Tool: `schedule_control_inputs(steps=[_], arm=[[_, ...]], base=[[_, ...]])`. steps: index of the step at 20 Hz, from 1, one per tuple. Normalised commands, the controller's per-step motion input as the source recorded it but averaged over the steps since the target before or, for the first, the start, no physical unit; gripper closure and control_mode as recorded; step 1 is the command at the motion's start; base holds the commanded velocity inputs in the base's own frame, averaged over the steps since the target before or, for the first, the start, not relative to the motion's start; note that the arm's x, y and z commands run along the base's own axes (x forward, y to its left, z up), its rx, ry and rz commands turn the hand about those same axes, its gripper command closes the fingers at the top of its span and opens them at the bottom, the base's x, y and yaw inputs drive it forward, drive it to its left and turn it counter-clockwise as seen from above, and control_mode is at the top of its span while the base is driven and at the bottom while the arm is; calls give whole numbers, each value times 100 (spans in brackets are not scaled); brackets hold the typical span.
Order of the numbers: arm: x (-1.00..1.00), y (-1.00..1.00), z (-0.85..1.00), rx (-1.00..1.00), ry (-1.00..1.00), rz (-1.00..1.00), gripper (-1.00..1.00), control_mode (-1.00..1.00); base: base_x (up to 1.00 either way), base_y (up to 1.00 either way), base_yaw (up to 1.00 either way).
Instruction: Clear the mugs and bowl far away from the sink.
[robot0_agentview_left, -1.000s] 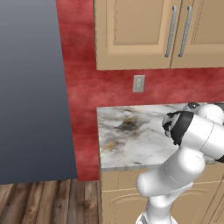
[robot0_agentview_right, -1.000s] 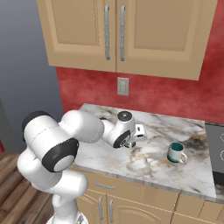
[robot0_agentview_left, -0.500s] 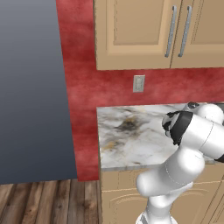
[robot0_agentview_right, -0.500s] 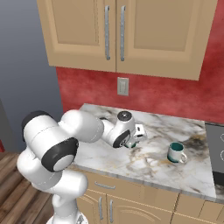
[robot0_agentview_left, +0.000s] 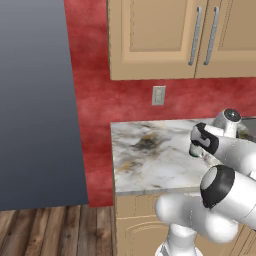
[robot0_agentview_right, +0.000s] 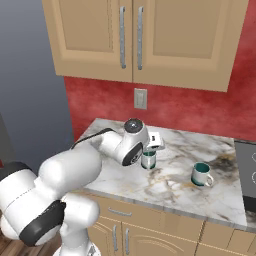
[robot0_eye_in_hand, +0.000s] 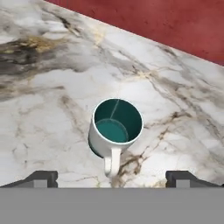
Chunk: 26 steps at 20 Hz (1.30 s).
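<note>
On the marble counter (robot0_eye_in_hand: 52, 118), two upright empty mugs (robot0_eye_in_hand: 114, 131) (robot0_agentview_right: 201, 174), tool (robot0_eye_in_hand: 111, 177) spread wide above one.

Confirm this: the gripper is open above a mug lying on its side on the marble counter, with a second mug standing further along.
Wrong on one point: the mug under the open gripper stands upright, mouth up, as the hand view shows. The rest holds: it is on the marble counter, with a second mug further along.

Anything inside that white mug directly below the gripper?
The small white mug with teal inside stands upright on the marble counter. Its teal bottom shows bare, nothing in it. The near inner wall is hidden behind the rim. The open gripper hangs above it.
</note>
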Motion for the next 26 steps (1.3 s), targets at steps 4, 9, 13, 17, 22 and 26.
schedule_control_inputs(steps=[4, 9, 13, 17, 22, 26], arm=[[-16, 29, 100, -3, -28, -17, -100, -100], [-38, 56, 96, -9, -23, -12, -100, -100], [-59, 44, 57, -9, -17, -21, -100, -100], [0, 0, 0, 0, 0, 0, -100, 100], [0, 0, 0, 0, 0, 0, -100, 100], [0, 0, 0, 0, 0, 0, -100, 100]], base=[[0, 0, 0], [0, 0, 0], [0, 0, 0], [-96, 5, -62], [-69, 15, -88], [-43, 12, -97]])
